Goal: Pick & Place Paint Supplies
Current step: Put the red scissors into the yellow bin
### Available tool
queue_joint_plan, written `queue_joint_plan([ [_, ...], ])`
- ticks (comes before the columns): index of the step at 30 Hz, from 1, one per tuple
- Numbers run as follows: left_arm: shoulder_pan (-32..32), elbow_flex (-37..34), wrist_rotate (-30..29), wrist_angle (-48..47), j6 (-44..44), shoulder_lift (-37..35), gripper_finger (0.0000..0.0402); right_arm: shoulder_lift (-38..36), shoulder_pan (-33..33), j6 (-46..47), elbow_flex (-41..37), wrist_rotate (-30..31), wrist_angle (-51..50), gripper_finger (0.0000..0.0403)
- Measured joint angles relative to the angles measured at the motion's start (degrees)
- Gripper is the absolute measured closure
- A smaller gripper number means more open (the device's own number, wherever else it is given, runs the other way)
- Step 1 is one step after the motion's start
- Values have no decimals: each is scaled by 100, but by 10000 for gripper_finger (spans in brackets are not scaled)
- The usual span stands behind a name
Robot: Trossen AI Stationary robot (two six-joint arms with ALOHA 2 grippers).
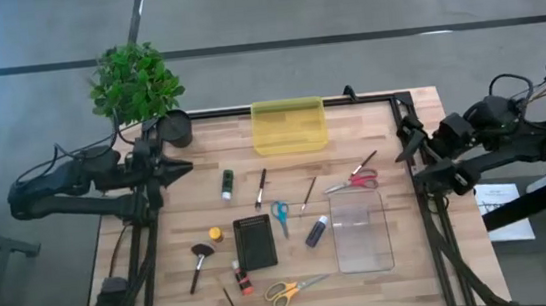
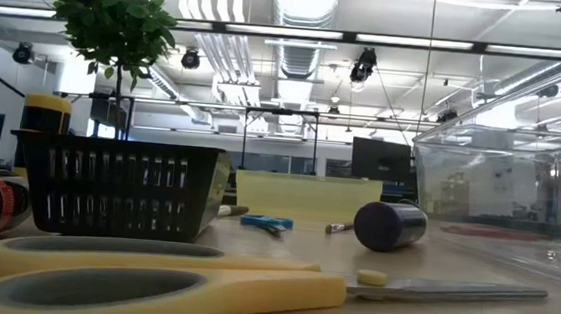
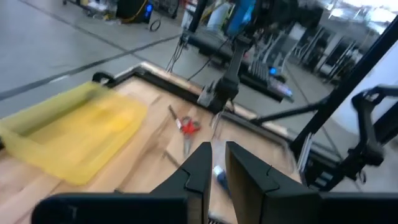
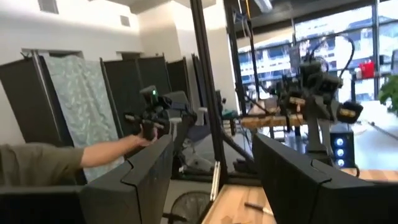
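Supplies scattered mid-table: green tube (image 1: 227, 185), brushes (image 1: 260, 188), none taken yet. My left gripper (image 1: 180, 167) near-shut, empty, at left edge; right gripper (image 1: 405, 147) wide, empty, at right edge. Descend straight over tube, grip mid-body.

Bright overhead ceiling strip lights (image 2: 300, 33) lit everything evenly, while motion blur smeared the translucent yellow plastic bin (image 3: 74, 134).

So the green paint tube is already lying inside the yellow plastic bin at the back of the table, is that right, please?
Not quite: the green paint tube lies on the bare wooden table, in front of and left of the yellow plastic bin, which looks empty. The high view shows this.
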Motion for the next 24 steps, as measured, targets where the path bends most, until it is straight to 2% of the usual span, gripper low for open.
queue_joint_plan([
  [7,-4,0,42,121,-610,271,344,-10,0,425,-4,-11,-70,185],
  [13,0,0,41,128,-578,487,344,106,-4,649,-7,-8,64,185],
  [19,-3,-2,-88,393,393,785,344,363,-4,305,-7,79,46,185],
  [21,-5,-2,96,705,691,882,344,462,-4,296,-7,42,48,185],
  [24,-7,-2,690,1374,1343,1001,344,563,-4,291,-7,-32,15,185],
])
